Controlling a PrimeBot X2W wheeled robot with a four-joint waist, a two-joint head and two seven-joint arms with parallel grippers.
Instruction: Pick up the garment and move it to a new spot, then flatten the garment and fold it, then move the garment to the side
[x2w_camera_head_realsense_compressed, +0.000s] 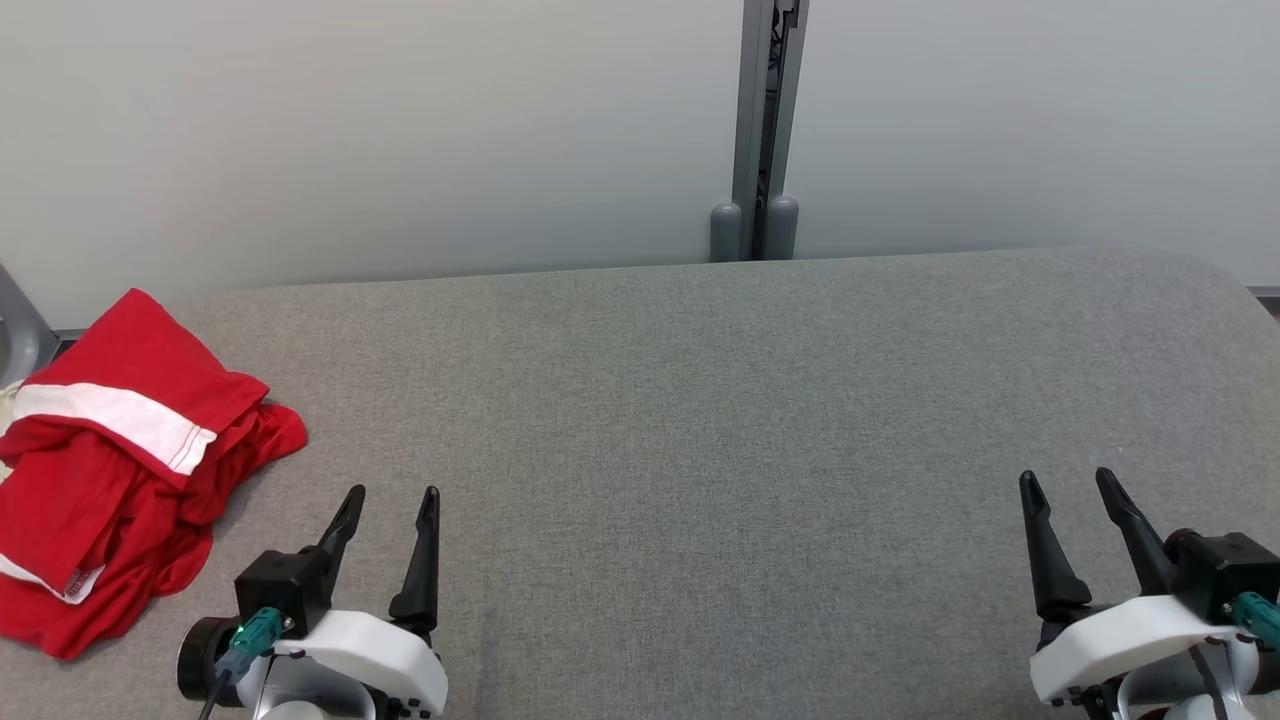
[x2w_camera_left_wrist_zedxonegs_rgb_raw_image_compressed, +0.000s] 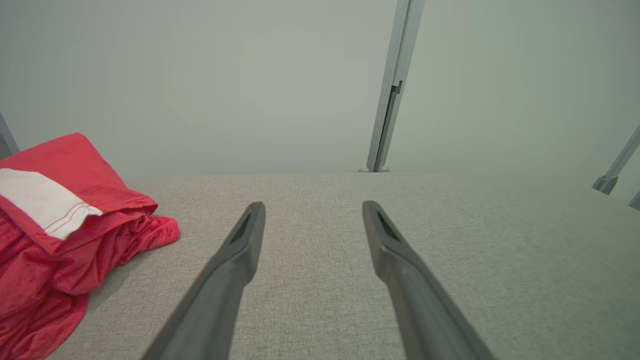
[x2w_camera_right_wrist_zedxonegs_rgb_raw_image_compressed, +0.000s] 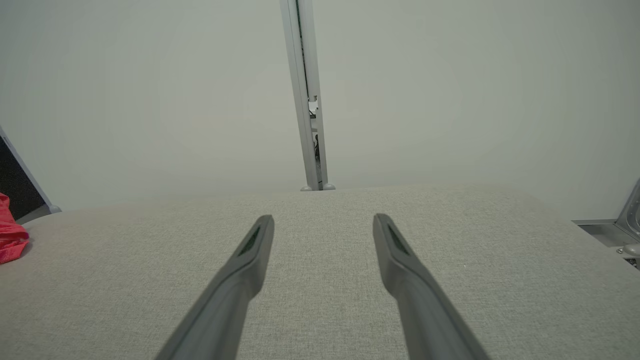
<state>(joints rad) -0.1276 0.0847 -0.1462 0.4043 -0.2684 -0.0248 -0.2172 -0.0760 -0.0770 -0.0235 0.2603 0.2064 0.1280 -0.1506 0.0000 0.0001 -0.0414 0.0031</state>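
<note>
Surface: grey woven-fabric table top (x2w_camera_head_realsense_compressed: 700, 400) is spanning the whole width of the head view, a rounded corner showing at far right. Pale grey wall panels (x2w_camera_head_realsense_compressed: 400, 130) are standing right behind its far edge. A grey metal upright post (x2w_camera_head_realsense_compressed: 765, 120) is splitting them near centre, with two rounded caps (x2w_camera_head_realsense_compressed: 755, 228) sitting at its foot by the table edge.

Crumpled red mesh garment with a white stripe (x2w_camera_head_realsense_compressed: 110, 470) is lying bunched at the table's far left, partly running out of the head view. It is sitting in a loose heap, the white band lying across the top and the red hem spilling toward the centre.

Left gripper with two long dark fingers (x2w_camera_head_realsense_compressed: 392, 492) is hovering at lower left, near the garment's right side and not touching it. Its fingers are standing apart and gripping nothing. Right gripper of the same build (x2w_camera_head_realsense_compressed: 1066, 476) is hovering at lower right, well apart from the garment, fingers likewise spread and holding nothing. Both are pointing toward the wall.

Small teal cable connector (x2w_camera_head_realsense_compressed: 250, 632) is sitting on the left wrist housing.
</note>
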